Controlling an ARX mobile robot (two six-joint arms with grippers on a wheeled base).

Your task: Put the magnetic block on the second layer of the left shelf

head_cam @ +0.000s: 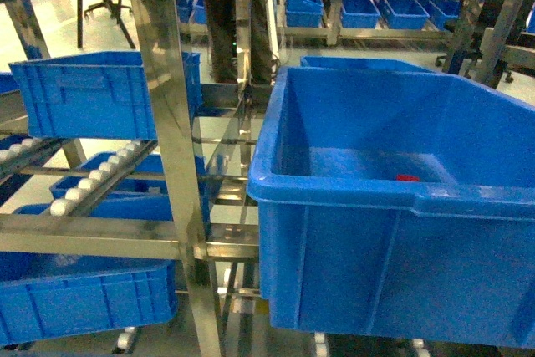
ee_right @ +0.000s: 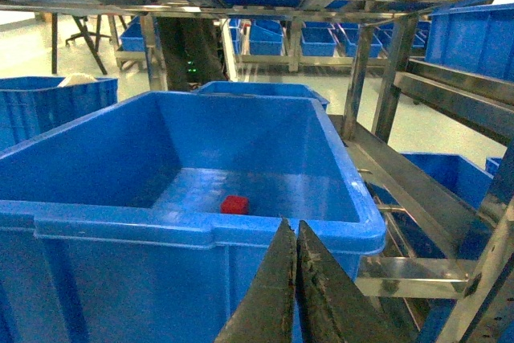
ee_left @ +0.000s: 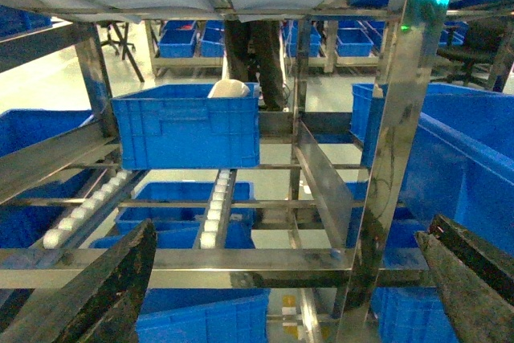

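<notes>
With the right claw (ee_right: 295,234) closed on nothing outside the near wall of the deep smooth blue plastic tub (ee_right: 120,222) and the left claw (ee_left: 281,279) open, the small red cube (ee_right: 234,205) on the floor could be missed, or the rim struck.

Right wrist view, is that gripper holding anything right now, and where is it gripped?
Nothing is held. The right gripper is shut with nothing between its fingers, outside the large blue plastic tub; the small red cube lies loose on the tub floor. The left gripper's fingers are spread, empty.

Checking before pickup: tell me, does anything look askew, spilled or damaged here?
Nothing stands out. The red block sits flat on the floor of the large blue tub, and the rack and crates look square and intact.
</notes>
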